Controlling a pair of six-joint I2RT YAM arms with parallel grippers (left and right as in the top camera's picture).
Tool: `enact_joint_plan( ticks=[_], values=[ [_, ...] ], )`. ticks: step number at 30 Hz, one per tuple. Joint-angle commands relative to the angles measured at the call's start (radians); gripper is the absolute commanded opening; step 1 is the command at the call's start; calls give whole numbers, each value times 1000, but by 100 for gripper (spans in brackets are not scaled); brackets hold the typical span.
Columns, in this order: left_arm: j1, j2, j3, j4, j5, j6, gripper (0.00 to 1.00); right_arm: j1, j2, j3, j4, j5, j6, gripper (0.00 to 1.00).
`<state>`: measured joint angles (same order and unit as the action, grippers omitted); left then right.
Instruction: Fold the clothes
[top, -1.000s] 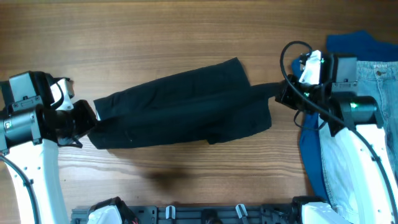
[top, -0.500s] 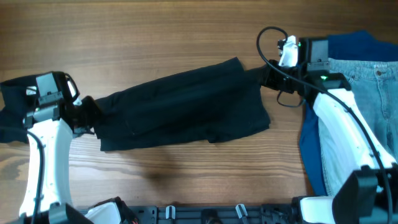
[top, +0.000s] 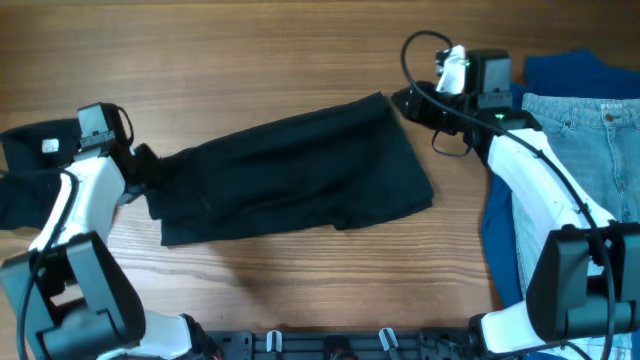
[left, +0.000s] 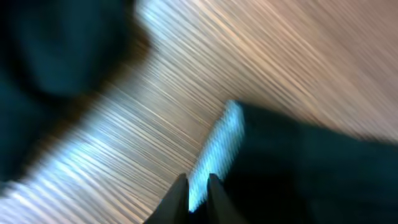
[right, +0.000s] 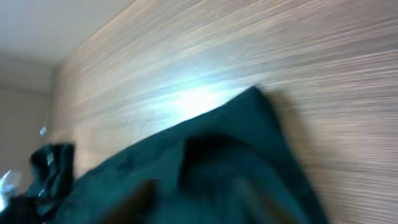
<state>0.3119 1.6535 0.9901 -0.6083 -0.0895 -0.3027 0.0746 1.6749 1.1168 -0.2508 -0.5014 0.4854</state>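
Both arms have swung toward the tabletop's (top: 300, 40) far edge. The right gripper (top: 408, 101) has left the right end of the shorts (top: 300, 170) and now sits just beyond their far right corner. The left gripper (top: 145, 167) is at their left end. The shorts lie slanted across the middle. Jeans (top: 585, 130) and a blue garment (top: 565, 68) lie at the right edge, and a black garment (top: 25, 155) at the left edge.

Left wrist, blurred: the fingertips (left: 180, 200) sit close together, with dark cloth at right. I cannot tell whether they pinch anything.

Right wrist, blurred: the shorts' corner lies on wood. I cannot tell how the jaws stand.
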Motion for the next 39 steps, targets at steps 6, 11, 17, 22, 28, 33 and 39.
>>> enact_joint_plan(
  ticks=[6, 11, 17, 22, 28, 33, 39],
  values=[
    [39, 2, 5, 3, -116, 3, 62, -34, 12, 11, -134, 71, -27, 72],
    [39, -68, 75, -98, -12, 11, 53, -34, 12, 11, -355, 177, -154, 69],
    [39, -250, 155, -181, 193, 24, 40, -25, 14, 2, -494, 188, -240, 61],
    [17, -240, 124, -293, 335, 137, 36, -21, 50, -32, -501, 188, -274, 61],
    [-14, -124, -64, -198, 332, 150, 24, -21, 117, -63, -537, 184, -274, 56],
    [-13, -77, -135, -140, 208, 134, 13, -23, 98, -64, -586, 164, -275, 4],
    [-13, -77, -137, -124, 53, -21, 30, -60, 6, 3, -771, 392, -168, 4]
  ],
)
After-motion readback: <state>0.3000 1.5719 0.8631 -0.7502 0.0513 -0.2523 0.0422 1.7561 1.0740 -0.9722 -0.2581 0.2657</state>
